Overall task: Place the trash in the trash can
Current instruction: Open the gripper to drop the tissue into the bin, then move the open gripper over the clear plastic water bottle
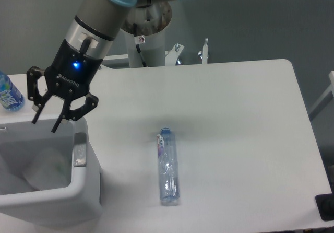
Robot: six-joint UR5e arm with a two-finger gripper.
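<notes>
My gripper [45,124] hangs open above the far edge of the white trash can [86,191] at the left. Nothing is between its fingers. A crumpled white paper wrapper [47,166] lies inside the can. The flattened clear plastic bottle [167,166] with a blue-white label lies lengthwise on the white table, to the right of the can and apart from it.
An upright bottle with a blue label [8,93] stands at the table's far left edge, behind the can. A grey oval button [79,149] sits on the can's right rim. The arm's base post [148,37] rises behind the table.
</notes>
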